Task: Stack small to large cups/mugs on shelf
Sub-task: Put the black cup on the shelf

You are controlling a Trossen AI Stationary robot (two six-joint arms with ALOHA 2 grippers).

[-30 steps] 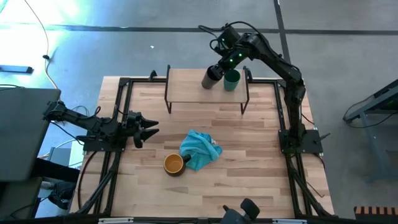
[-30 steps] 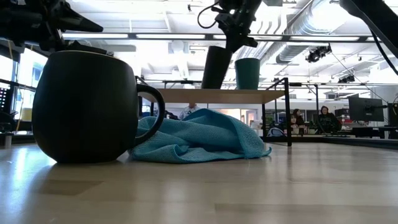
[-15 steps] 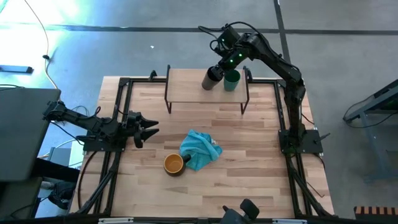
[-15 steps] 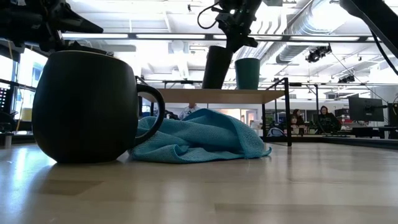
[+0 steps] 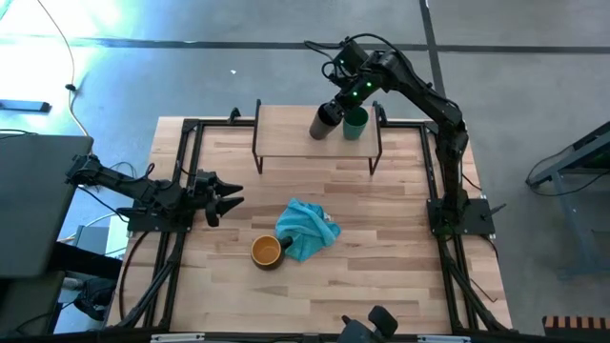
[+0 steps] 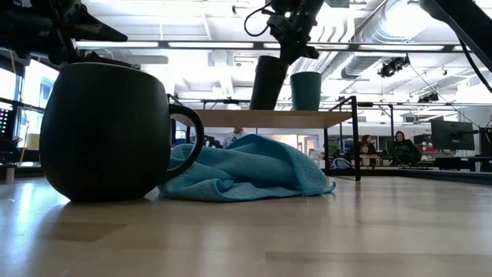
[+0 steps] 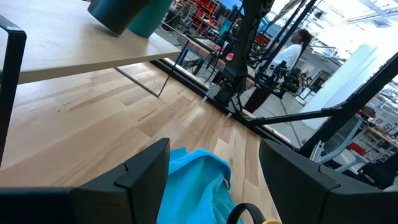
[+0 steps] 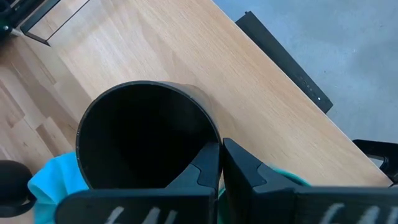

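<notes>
Black cup [image 5: 324, 120] on the shelf [image 5: 286, 133], tipped a bit, pinched at the rim by the right tool [image 5: 341, 102]. Right tool shut tight on the rim, one finger inside the cup and one outside. Green cup [image 5: 355, 123] upright just beside it, also on the shelf, near the shelf's right end. Both cups up above the worktop [image 5: 381, 219] on the light wood board with thin black legs.

Dark mug [image 5: 267, 252] with the yellow inside down on the worktop, well apart from the shelf, near the front edge. Touching the teal cloth [image 5: 307, 229], handle toward the cloth. Big and close in the low view [image 6: 108, 132], cloth bunched up beside it.

Left tool [image 5: 229, 195] at the left side of the worktop, part open, holding nothing. Pointing toward the cloth, not touching it.

People far off in the room behind the worktop.
</notes>
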